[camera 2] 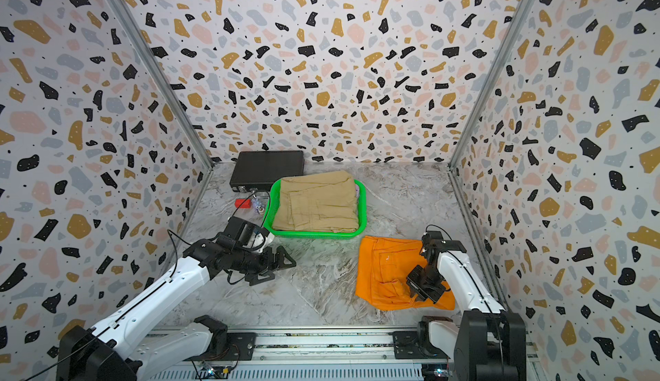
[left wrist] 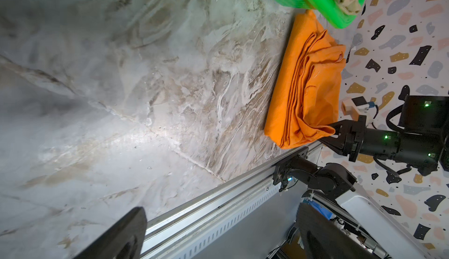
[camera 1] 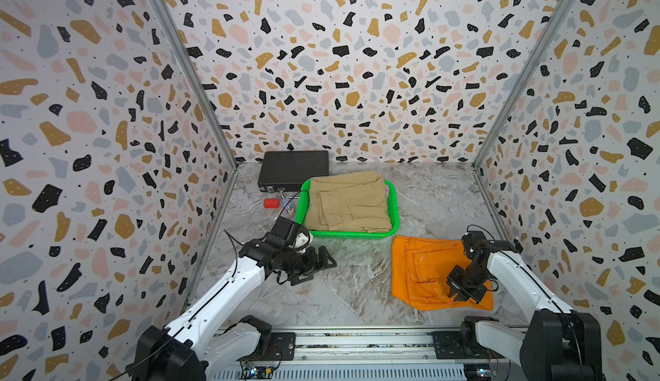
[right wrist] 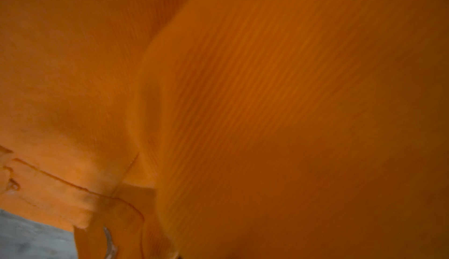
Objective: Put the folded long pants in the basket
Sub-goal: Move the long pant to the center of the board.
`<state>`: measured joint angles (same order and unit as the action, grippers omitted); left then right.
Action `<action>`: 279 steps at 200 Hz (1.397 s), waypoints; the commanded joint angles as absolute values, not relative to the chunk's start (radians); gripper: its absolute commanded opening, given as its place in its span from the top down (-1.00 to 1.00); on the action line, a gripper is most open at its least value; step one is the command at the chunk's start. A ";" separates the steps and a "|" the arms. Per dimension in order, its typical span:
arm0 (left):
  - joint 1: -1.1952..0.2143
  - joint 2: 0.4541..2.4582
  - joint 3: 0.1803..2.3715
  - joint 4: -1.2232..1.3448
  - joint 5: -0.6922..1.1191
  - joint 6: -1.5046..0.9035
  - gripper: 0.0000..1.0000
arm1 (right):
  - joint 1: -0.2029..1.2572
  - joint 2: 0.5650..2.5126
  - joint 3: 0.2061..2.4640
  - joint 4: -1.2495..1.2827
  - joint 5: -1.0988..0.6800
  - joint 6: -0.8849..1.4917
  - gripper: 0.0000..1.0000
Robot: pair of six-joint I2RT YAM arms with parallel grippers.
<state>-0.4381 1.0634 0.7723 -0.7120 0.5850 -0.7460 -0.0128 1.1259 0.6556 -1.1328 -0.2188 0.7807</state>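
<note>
- Khaki pants (camera 1: 348, 200) seen folded on top inside green basket (camera 1: 351, 233).
- Sliver of lilac cloth (camera 1: 386, 190) glimpsed beneath, at far right corner. Cyan pair not seen, presumably buried.
- Orange pants (camera 1: 418, 272) left on tabletop (camera 1: 357, 290), outside basket, just beside its near right corner.
- Right fingers (left wrist: 342, 126) clamped on bunched near edge of orange pants, which are not yet lifted.
- Left fingers (camera 1: 326, 259) held wide apart, empty, near basket's near left corner.
- Judged: last garment remains to be lifted, carried and released in basket.
</note>
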 commanded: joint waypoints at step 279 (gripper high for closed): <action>-0.831 1.746 0.845 -0.067 0.549 -1.022 0.85 | 0.323 0.936 0.978 -1.260 -0.533 0.674 -0.58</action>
<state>-0.8314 1.7439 0.8387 -0.0616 0.5407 -1.0466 0.3248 0.9112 0.9398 -1.2121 -0.6102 0.7105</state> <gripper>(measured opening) 0.190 0.792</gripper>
